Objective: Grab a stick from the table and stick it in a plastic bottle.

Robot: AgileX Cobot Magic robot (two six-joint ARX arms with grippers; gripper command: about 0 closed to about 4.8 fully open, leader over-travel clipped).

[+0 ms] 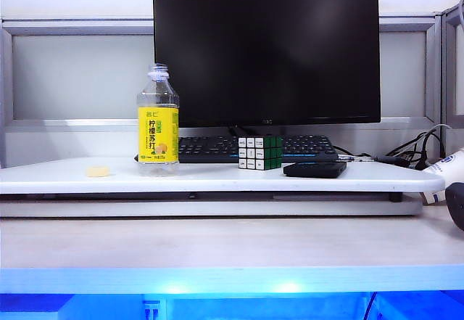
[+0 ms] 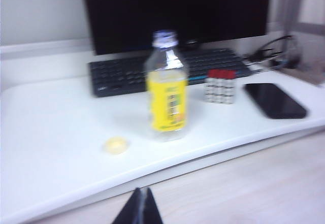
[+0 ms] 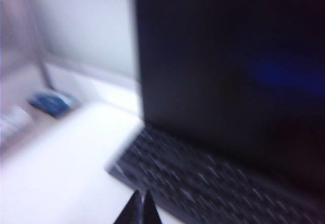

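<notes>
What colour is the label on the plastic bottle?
Yellow with dark writing, wrapped around the clear plastic bottle. It shows best in the exterior view.

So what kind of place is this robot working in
Most likely an office desk: a dark monitor stands behind a black keyboard, with grey partition panels at the back. The grippers, left and right, are shut and low in their wrist views.

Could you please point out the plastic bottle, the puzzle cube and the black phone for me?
plastic bottle (image 1: 158, 133): exterior view, yellow label.
puzzle cube (image 1: 259, 152): exterior view, front face.
black phone (image 2: 274, 100): left wrist view, screen middle.
</notes>
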